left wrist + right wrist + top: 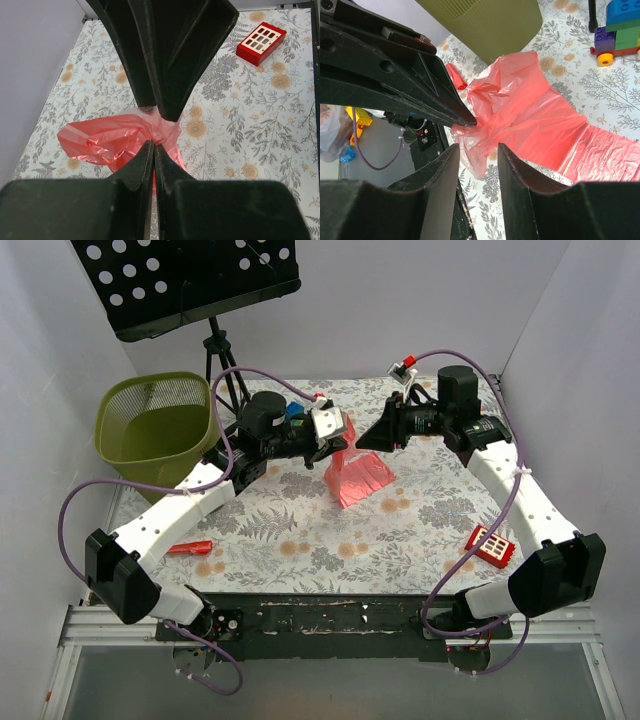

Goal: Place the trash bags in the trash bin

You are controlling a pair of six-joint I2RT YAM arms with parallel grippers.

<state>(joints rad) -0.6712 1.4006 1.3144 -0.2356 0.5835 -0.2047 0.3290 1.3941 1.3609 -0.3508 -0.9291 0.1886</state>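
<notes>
The green bin [150, 435] stands at the far left edge of the counter [300, 530], and the red bag [358, 478] is well to the right of the bin, bunched at its top and fanning down onto the counter. My left gripper [337, 447] is clamped on that bunched top, on the side facing the bin, while my right gripper [477, 150] sits on the side away from the bin with its fingers parted around loose film, gripping nothing. I judge the carry falls to my left gripper, the one nearer the bin.
</notes>
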